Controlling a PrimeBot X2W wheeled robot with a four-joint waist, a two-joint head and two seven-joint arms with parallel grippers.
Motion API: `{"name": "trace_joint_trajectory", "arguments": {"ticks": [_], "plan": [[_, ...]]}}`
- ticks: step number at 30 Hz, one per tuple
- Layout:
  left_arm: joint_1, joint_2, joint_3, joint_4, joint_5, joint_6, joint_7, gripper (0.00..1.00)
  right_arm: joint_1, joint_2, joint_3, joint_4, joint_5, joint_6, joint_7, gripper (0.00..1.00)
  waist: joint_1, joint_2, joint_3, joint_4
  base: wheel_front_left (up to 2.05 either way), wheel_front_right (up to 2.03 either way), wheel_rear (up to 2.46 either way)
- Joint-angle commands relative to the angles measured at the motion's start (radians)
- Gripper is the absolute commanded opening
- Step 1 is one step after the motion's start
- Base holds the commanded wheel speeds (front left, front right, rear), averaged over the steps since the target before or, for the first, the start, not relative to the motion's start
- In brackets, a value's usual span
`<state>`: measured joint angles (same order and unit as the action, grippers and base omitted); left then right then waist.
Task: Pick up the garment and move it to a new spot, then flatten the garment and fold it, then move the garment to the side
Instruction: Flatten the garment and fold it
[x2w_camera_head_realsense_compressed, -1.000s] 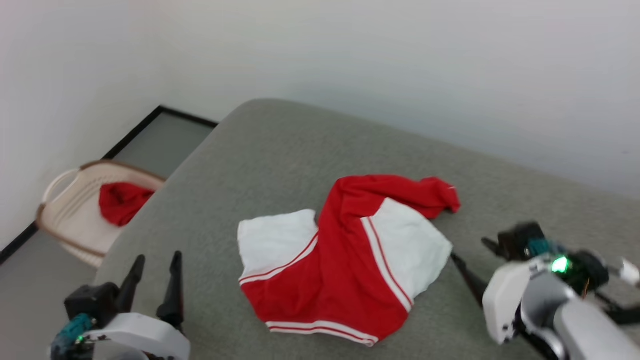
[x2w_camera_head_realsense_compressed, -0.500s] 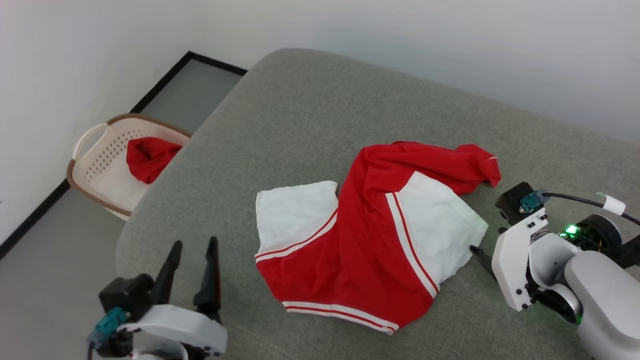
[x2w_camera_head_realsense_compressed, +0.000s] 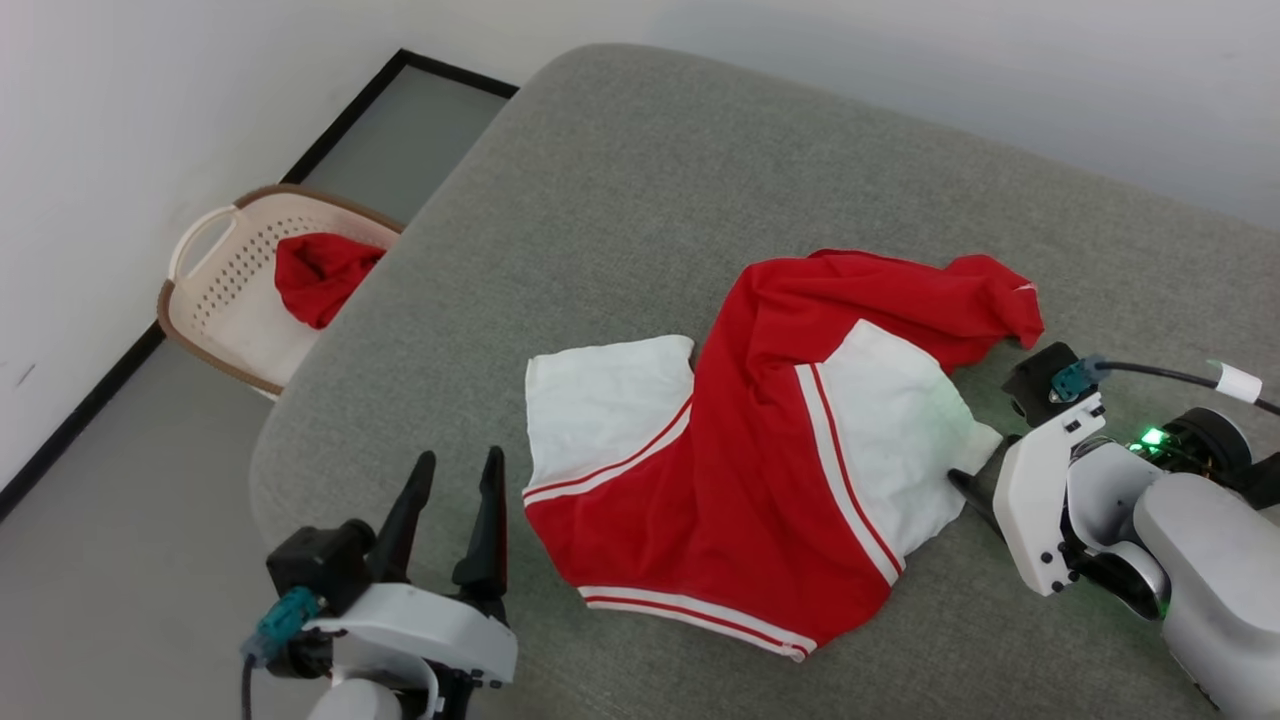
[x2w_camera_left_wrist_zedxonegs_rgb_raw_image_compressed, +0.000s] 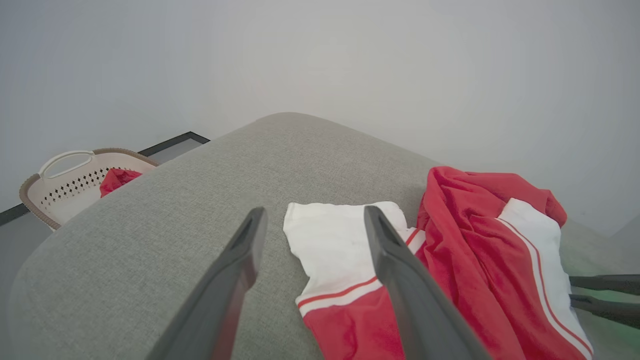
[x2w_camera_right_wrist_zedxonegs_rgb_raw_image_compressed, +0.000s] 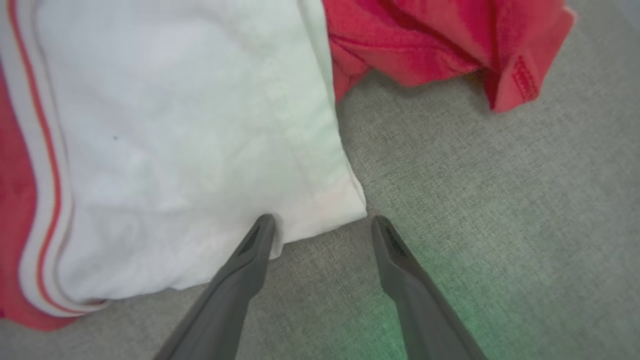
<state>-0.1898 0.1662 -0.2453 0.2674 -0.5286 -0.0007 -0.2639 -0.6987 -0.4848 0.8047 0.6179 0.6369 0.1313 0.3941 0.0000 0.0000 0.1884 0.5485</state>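
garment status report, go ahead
Left end effector open, beside garment. Right end effector open at its white sleeve corner. Garment crumpled, ungrasped. Basket well aside.

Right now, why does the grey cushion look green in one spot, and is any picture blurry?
Right wrist view: a green glow tints the cushion beside the right tool and the white sleeve of the garment; slightly soft up close. Head view: sharp, with a small green light shining behind that tool, likely the cause. Left wrist view: faint green at the right edge.

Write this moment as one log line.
T-shirt: crumpled, on grey cushion | left gripper: open, empty | right gripper: open, at white sleeve corner
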Motion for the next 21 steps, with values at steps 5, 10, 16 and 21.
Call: {"name": "trace_joint_trajectory", "arguments": {"ticks": [5, 10, 16, 21], "plan": [[-0.019, -0.019, 0.022, 0.031, 0.022, -0.027, 0.0, 1.0, -0.036, 0.001, 0.099, 0.053, 0.061, 0.0, -0.037, 0.0, 0.0, 0.0, 0.0, 0.003, 0.0, 0.0, 0.0], [-0.032, -0.024, 0.04, 0.06, 0.033, -0.045, 0.0, 1.0, -0.069, -0.025, 0.129, 0.094, 0.104, -0.001, -0.075, 0.0, 0.0, 0.0, -0.021, -0.003, 0.0, 0.0, 0.0], [-0.062, -0.01, 0.036, 0.1, 0.047, -0.067, 0.0, 1.0, -0.076, -0.071, 0.113, 0.114, 0.153, -0.001, -0.128, 0.0, 0.0, 0.0, -0.059, -0.018, 0.0, 0.0, 0.0], [-0.085, 0.0, 0.026, 0.129, 0.044, -0.078, 0.007, 1.0, -0.031, -0.11, 0.092, 0.113, 0.191, -0.001, -0.148, 0.0, 0.0, 0.0, -0.092, -0.031, 0.0, 0.0, 0.0]]}}
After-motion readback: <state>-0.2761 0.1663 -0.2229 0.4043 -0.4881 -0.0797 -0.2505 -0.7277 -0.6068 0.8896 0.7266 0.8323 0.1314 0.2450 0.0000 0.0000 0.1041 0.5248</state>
